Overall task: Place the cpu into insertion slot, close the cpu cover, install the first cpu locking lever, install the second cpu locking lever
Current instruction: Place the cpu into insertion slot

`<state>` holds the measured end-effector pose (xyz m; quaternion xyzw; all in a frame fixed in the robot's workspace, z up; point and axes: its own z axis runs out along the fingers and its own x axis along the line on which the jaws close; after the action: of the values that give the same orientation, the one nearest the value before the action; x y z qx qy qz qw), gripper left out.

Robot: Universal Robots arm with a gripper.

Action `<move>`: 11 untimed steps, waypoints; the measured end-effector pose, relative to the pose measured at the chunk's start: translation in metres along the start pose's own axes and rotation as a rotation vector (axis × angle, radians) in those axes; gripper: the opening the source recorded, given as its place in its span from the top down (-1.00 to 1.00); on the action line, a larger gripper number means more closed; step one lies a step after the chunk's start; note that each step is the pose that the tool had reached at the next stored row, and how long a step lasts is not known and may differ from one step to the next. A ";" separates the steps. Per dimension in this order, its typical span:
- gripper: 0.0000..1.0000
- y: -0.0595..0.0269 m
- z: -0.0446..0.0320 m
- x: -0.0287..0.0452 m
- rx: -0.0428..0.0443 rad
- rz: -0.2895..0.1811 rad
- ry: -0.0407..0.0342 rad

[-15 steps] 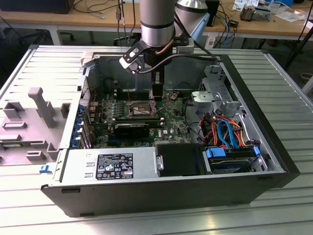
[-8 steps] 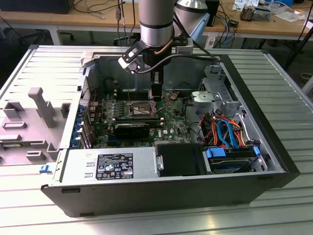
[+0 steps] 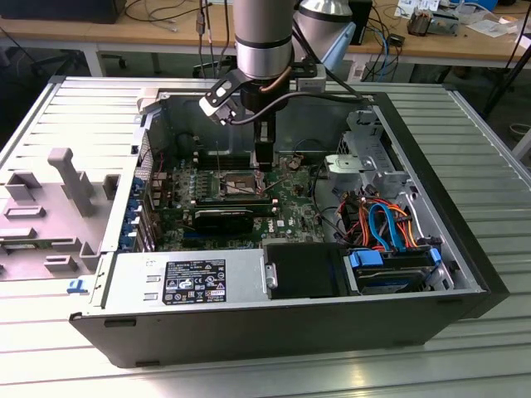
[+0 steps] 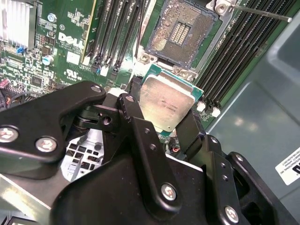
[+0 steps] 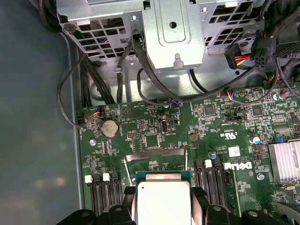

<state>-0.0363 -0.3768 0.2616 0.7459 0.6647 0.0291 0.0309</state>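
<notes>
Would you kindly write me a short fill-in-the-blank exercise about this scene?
The pincer is shut on the silvery-topped ____.
The insertion slot lies ____, its contact field exposed.
The motherboard is coloured ____.
Missing words: cpu; empty; green.

Ribbed metal table point(image 3: 489, 348) fronts a cluttered wooden workbench point(image 3: 108, 31).
</notes>
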 end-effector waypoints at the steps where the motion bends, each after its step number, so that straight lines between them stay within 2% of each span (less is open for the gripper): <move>1: -0.09 -0.0004 0.0000 0.0000 0.0000 0.000 0.0000; 5: -0.09 -0.0024 -0.0002 -0.0003 0.0000 0.000 0.0000; 11: -0.09 -0.0112 -0.0009 -0.0013 0.0000 0.000 0.0000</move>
<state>-0.0476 -0.3768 0.2615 0.7459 0.6647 0.0291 0.0309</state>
